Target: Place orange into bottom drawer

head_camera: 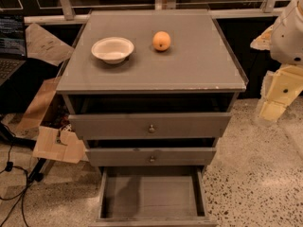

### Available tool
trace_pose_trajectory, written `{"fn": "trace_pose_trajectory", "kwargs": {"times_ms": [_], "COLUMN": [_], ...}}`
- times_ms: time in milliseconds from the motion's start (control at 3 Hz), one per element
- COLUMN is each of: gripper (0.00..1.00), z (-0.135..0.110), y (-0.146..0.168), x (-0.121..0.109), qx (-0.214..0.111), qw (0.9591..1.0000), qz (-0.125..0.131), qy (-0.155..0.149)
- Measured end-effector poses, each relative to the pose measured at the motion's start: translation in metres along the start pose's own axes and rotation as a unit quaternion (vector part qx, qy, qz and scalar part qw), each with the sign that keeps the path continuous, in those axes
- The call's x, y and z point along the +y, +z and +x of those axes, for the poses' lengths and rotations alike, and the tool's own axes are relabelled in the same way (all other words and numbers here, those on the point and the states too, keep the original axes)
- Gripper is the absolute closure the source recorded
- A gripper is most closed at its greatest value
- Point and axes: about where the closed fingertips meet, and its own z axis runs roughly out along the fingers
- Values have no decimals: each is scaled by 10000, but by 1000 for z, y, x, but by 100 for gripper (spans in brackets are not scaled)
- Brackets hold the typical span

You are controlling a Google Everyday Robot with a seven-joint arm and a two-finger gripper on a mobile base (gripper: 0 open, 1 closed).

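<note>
Camera view:
- Gripper [279, 96]: beyond the worktop's right edge and above its level. Whether it is open or closed cannot be told. It is in contact with neither task item.
- Orange [161, 40]: resting on the worktop [189, 70], near the middle of the worktop, well apart from the gripper.
- White bowl [112, 49]: upright, beside the orange on its left, not touching.
- Bottom drawer [151, 193]: pulled out beneath the front edge, floor exposed.
- Top drawer [189, 126] and middle drawer [189, 156]: knobbed fronts, stacked above it.
</note>
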Motion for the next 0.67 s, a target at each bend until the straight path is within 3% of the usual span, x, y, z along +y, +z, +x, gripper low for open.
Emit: {"fn": "trace_pose_trajectory", "kwargs": {"times_ms": [667], "gripper": [0], "z": [-1], "y": [-1], "x": [-1], "qx": [-87], "qw": [9999], "qz": [81], "qy": [29]}}
